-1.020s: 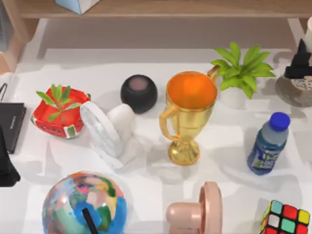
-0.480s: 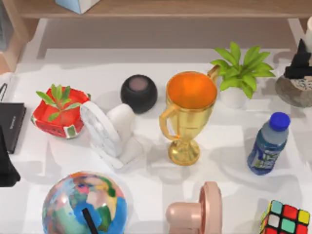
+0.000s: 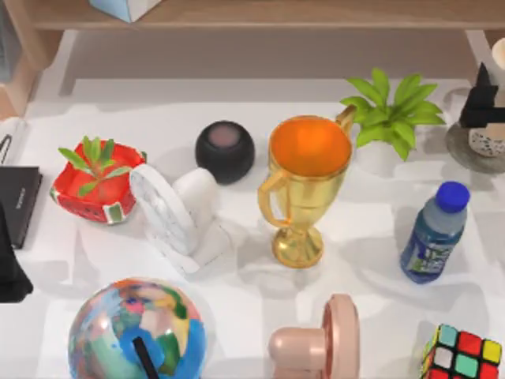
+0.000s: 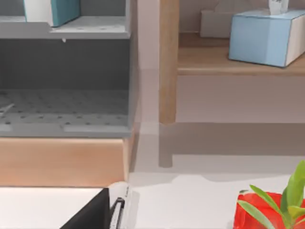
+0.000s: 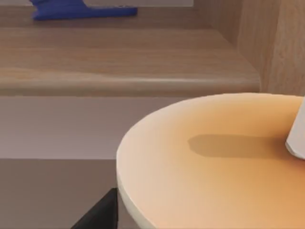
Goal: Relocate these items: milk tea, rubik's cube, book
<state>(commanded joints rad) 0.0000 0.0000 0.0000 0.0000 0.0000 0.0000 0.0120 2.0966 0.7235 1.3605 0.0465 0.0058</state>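
Right gripper (image 3: 483, 106): at the top view's right edge, above a round grey coaster (image 3: 465, 154), its jaws grasping the milk tea (image 3: 491, 140).
Milk tea: cream cup with dark dots at its base; its wide pale top (image 5: 214, 162) sits close under the right wrist camera.
Left gripper (image 3: 9, 264): dark, at the left edge of the surface (image 3: 237, 284); I cannot tell how its jaws stand.
Rubik's cube (image 3: 464, 357): on the surface at the lower right corner, near the blue-capped bottle (image 3: 434, 233).
Book (image 4: 56, 10): teal, on a grey shelf in the left wrist view.
Gold trophy cup (image 3: 304, 189): centre, orange inside, upright.
Red pot (image 3: 96, 183): at left, holding a small green plant.
White pot (image 3: 379, 154): holds a leafy plant (image 3: 392, 106), behind the trophy.
Light-blue box (image 4: 267, 36): on a wooden shelf.
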